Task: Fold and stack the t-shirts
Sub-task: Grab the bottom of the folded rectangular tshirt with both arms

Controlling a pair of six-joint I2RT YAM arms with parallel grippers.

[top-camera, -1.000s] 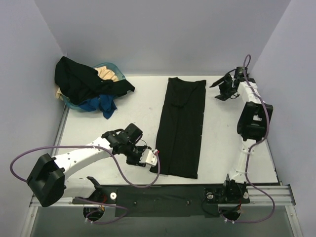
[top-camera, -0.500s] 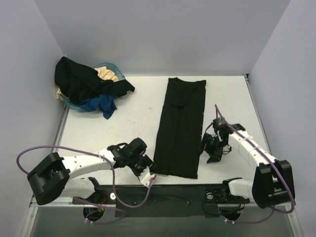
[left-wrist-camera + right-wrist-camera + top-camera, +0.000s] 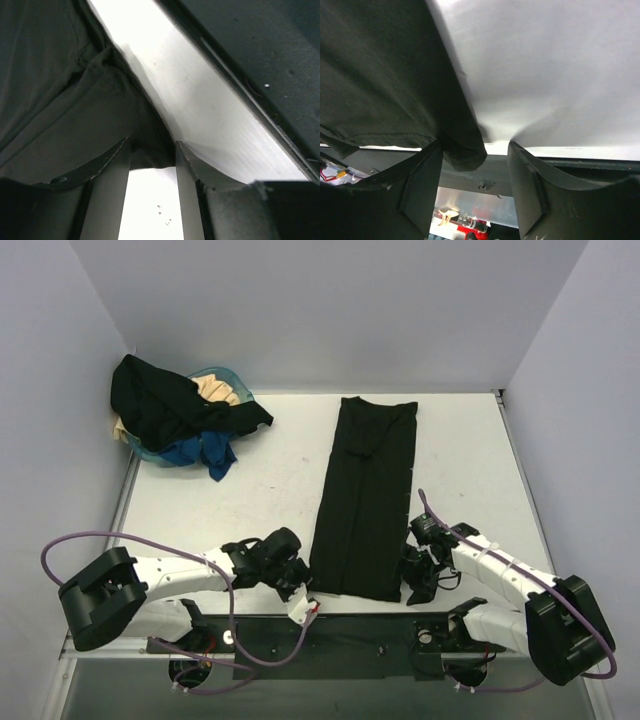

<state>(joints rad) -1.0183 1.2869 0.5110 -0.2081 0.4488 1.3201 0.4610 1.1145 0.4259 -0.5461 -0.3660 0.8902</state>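
R arm swung down to near hem of black t-shirt (image 3: 365, 495); L & R jaws apart astride its corners

It looked like a robotics lab cell, not a home: plain pale-violet walls (image 3: 330, 310) boxed in a white surface (image 3: 455, 440) at nine, twelve and three o'clock. At six o'clock the left arm (image 3: 170, 575) and right arm (image 3: 500, 575) sat bolted to a black rail (image 3: 350, 632), purple cables (image 3: 60, 545) looping loose.
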